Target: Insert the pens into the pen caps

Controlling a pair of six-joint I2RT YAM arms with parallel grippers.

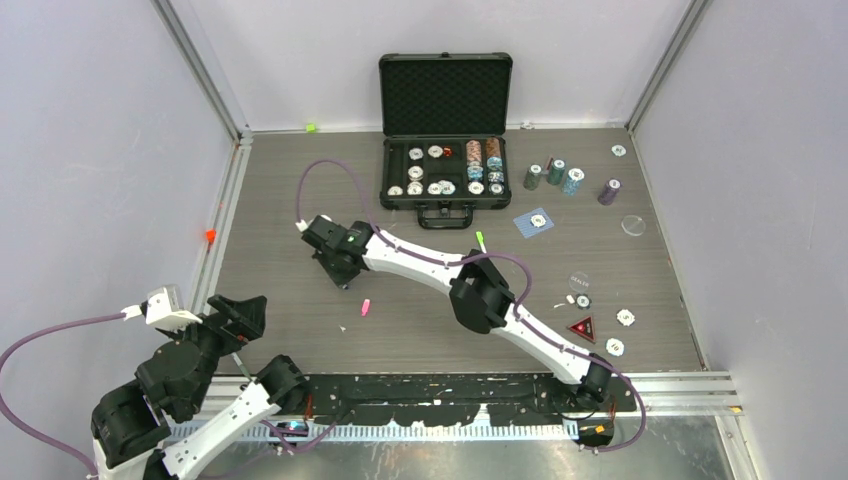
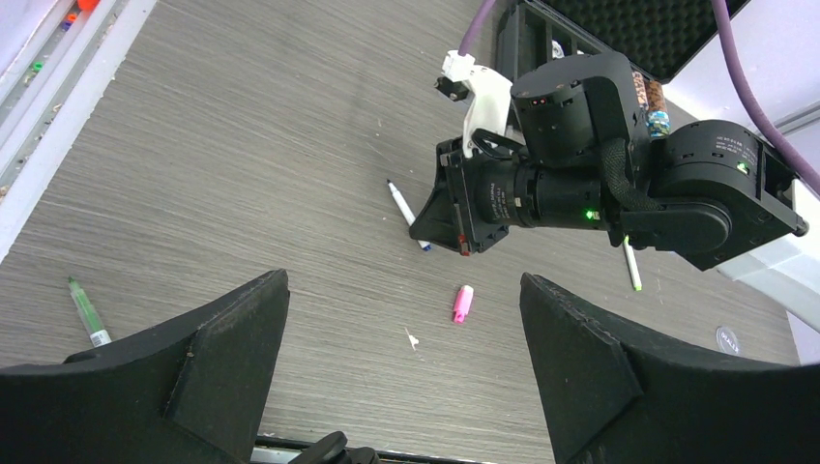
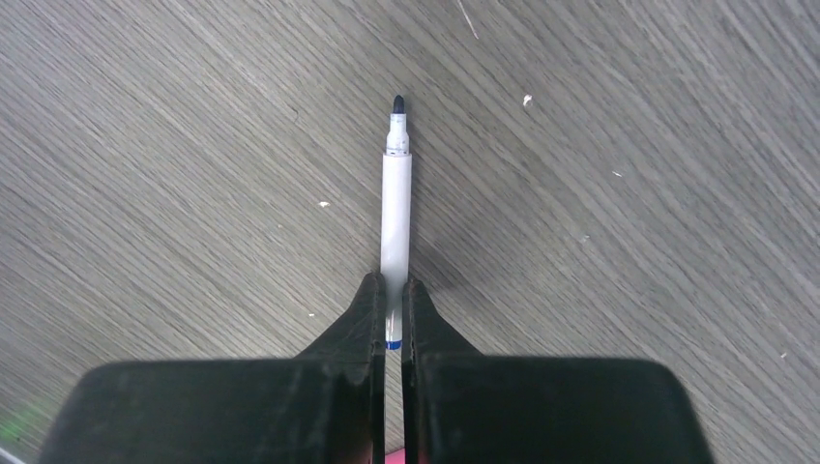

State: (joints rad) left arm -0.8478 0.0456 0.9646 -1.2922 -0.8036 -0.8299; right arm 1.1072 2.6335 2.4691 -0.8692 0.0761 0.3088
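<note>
My right gripper (image 3: 389, 282) is shut on the rear end of a white pen (image 3: 395, 193) whose bare dark tip points away, low over the table. This pen (image 2: 404, 211) and the right gripper (image 2: 435, 230) also show in the left wrist view, and the gripper shows in the top view (image 1: 340, 268). A pink cap (image 2: 462, 304) lies just near of them, also in the top view (image 1: 366, 307). My left gripper (image 2: 404, 280) is open and empty, at the near left (image 1: 240, 318). A white pen with a green end (image 1: 480, 240) lies by the right forearm. A greenish pen (image 2: 85, 311) lies left. A green cap (image 1: 311, 127) sits by the back wall.
An open black case (image 1: 445, 205) of poker chips stands at the back centre. Chip stacks (image 1: 556, 176), loose chips and a red triangular token (image 1: 583, 327) lie at the right. A purple cable (image 1: 320, 170) loops over the table's left middle.
</note>
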